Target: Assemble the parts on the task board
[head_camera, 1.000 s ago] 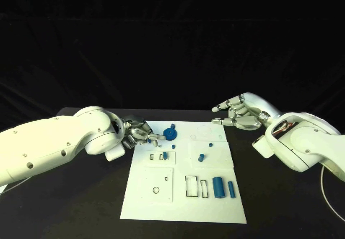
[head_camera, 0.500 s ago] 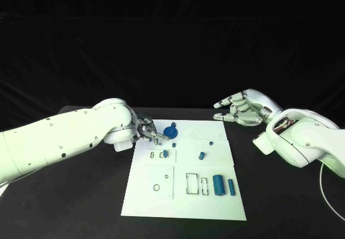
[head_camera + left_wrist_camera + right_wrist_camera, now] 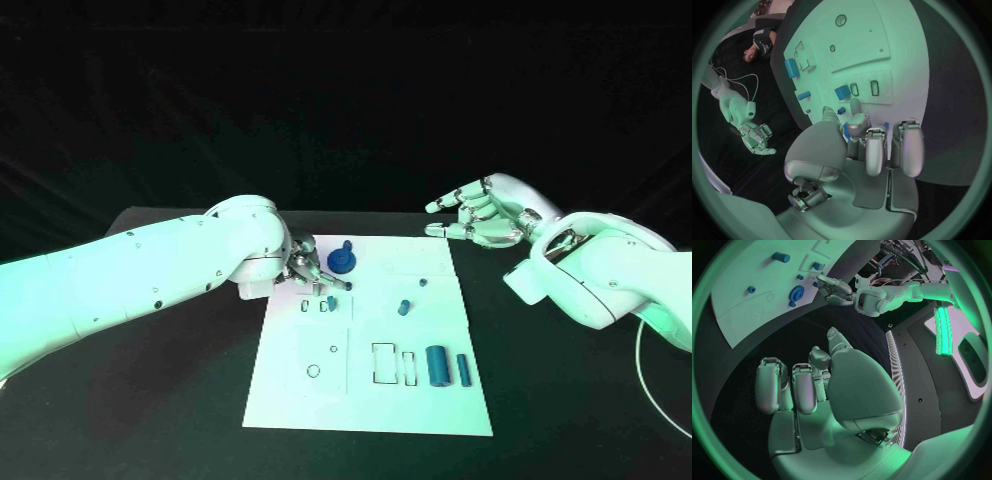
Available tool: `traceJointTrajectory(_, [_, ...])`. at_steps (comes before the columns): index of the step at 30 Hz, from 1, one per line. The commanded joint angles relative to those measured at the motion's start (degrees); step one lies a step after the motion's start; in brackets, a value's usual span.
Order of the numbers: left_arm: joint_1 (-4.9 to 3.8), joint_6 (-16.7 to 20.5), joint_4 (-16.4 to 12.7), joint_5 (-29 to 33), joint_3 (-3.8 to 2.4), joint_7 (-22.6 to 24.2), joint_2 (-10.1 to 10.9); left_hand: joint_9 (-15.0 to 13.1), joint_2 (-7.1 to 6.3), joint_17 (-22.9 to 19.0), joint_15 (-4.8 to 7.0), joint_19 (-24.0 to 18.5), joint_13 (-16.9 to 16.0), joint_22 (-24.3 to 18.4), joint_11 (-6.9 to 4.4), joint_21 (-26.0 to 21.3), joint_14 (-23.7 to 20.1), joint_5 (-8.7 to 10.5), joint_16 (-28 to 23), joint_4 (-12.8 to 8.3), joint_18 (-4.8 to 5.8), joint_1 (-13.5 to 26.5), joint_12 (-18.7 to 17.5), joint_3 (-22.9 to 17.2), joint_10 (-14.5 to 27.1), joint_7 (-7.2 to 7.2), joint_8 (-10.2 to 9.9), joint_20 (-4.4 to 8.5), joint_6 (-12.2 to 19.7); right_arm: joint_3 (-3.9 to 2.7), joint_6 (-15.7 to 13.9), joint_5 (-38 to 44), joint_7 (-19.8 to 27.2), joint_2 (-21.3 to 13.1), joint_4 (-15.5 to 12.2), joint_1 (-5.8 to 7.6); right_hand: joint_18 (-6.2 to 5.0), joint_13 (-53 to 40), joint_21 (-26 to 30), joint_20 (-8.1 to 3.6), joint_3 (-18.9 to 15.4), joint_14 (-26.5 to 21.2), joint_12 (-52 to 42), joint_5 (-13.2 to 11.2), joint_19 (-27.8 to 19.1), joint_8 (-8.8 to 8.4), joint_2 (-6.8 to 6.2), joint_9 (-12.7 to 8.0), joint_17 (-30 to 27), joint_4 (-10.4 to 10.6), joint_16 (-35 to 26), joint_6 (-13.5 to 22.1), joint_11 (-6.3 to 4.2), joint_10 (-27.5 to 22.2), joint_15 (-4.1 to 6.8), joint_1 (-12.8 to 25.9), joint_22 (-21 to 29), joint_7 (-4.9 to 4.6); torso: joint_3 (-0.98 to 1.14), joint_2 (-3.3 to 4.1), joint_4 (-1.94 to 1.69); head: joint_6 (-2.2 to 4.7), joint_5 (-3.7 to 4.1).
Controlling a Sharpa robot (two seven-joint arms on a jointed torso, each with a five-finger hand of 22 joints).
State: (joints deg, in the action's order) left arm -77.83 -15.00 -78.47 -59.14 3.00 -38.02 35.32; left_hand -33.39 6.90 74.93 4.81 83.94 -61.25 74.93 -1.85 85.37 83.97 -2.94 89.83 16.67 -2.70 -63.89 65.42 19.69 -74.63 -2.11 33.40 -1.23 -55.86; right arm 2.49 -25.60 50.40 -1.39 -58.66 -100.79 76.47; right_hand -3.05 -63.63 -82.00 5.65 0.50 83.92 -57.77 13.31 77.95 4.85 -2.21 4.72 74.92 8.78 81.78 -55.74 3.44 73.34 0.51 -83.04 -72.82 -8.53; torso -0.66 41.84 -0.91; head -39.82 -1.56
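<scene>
The white task board lies in the middle of the black table. A blue gear stands near its far left corner. My left hand is just left of the gear, over the board's edge, fingers curled close together. In the left wrist view, bits of blue show between those fingers; I cannot tell whether they are held. A flat blue piece lies just in front of that hand. My right hand hovers beyond the board's far right corner, fingers apart, holding nothing.
Two blue cylinders lie side by side on the board's right half beside rectangular slots. A short blue piece and a small peg sit mid-board. Bare black table flanks the board on both sides.
My left arm has swung inward and the left hand has moved right, closer to the gear. The right hand has stayed where it was. The parts on the board have not moved.
</scene>
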Motion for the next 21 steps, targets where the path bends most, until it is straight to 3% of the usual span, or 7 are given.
traceJointTrajectory(1, [0.01,-3.8,0.4,-0.7,0.04,-0.7,-0.5,-0.2,0.12,15.1,0.43,3.6,-0.1,7.5,0.05,0.3,6.0,0.25,0.2,0.0,1.15,0.5,0.4,0.3,-0.4,-0.03,0.3,0.32,0.4,0.0,1.1,0.1,-0.3,0.1,0.1,0.01,-0.99,0.1,0.4,0.01,0.2,2.9,0.4,0.4,-0.6,-0.14,0.03,0.0,1.3,0.1,-0.5,-0.4,-0.04,-0.5,0.24,-0.1,0.2,-0.02,0.01,-0.02,-0.1,-0.24,0.0])
traceJointTrajectory(21, [0.46,-4.7,1.5,-0.3,0.19,-0.9,-1.9,-1.6,1.25,15.1,0.4,3.6,-0.6,7.8,0.08,0.4,6.0,0.19,0.2,-0.4,1.21,-1.5,0.8,0.0,-0.4,-0.05,0.9,0.31,1.2,0.07,1.7,0.3,-0.7,0.6,0.6,0.0,-1.05,0.9,0.6,-0.01,0.2,2.9,1.2,0.1,-0.7,-0.22,0.08,0.0,1.1,0.2,-0.7,-0.3,-0.03,-0.9,0.25,0.3,0.5,-0.02,0.04,-0.01,-0.09,-0.5,-0.09])
